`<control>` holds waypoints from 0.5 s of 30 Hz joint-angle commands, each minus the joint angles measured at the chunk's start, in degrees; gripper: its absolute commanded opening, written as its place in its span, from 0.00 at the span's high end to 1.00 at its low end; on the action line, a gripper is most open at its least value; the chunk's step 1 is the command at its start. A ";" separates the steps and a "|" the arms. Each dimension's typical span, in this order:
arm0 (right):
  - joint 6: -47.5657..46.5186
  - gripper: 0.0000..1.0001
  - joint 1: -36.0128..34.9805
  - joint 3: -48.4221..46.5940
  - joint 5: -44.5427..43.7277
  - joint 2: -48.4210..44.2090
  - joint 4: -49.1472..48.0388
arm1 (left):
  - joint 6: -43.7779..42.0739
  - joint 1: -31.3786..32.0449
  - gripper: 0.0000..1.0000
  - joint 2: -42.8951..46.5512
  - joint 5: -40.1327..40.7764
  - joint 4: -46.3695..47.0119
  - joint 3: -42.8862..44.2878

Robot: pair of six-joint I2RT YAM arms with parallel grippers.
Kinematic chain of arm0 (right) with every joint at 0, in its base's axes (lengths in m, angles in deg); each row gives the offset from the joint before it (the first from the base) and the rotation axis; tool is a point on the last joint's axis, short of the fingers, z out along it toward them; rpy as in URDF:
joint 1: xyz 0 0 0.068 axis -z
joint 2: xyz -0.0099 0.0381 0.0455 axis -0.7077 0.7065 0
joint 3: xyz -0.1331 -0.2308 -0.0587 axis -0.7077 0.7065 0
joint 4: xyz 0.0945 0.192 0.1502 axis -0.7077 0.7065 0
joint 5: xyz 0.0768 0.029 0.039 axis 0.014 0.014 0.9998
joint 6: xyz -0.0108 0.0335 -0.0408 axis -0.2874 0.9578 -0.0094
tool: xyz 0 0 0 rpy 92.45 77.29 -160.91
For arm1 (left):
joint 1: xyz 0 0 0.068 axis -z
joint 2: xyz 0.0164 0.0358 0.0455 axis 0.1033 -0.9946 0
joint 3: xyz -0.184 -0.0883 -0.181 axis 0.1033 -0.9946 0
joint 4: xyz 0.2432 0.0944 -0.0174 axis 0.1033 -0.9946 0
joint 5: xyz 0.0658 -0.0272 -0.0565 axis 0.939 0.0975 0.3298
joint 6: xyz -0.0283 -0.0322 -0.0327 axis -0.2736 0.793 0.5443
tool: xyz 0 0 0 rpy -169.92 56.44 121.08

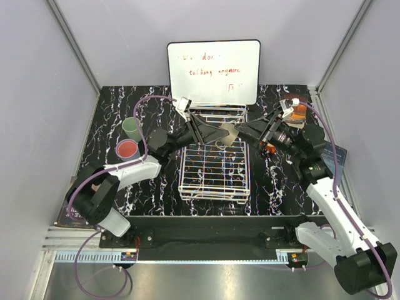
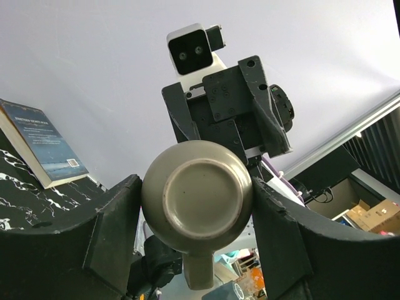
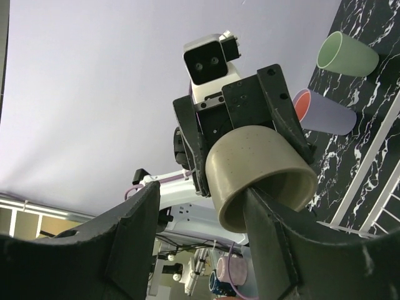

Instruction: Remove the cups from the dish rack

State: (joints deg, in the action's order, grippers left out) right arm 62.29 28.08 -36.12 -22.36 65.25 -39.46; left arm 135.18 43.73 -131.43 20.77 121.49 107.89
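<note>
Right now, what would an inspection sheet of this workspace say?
Surface: black marbled table.
Job's things: dish rack, no cups seen inside; beige cup held above it; green cup, lavender cup upright left; orange cup right.
Clutter: whiteboard, book.
Grippers: left gripper shut on beige cup; right gripper around its mouth, contact unclear.
Cables: purple cable along each arm.
Surroundings: grey walls.

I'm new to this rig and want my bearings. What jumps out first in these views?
Both arms meet above the dish rack, with a beige-grey cup in mid-air between the left tool and the right tool. A pale green cup and a lavender cup sit on the black table at left. A whiteboard with red scrawl stands at the far edge.
</note>
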 commanded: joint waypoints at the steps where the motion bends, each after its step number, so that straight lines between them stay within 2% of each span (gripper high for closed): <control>1: 1.76 0.38 -1.13 -2.65 2.37 0.51 -5.01 | -3.06 1.31 1.00 -0.37 2.03 2.38 3.05; 9: 4.40 0.49 -2.27 -1.34 3.60 3.76 -8.78 | -5.26 4.12 1.00 -2.03 0.09 -1.06 5.16; 13: 4.32 0.66 -2.45 -0.98 2.90 3.67 -9.06 | -4.38 4.39 1.00 -2.48 0.09 0.61 4.19; 15: 4.14 0.68 -2.45 -0.89 2.64 3.32 -8.88 | -4.38 4.30 1.00 -2.57 -0.17 0.53 4.11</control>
State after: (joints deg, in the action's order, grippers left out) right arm 65.90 26.42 -36.05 -20.09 69.65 -42.72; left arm 131.99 47.53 -133.77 21.64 118.93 110.82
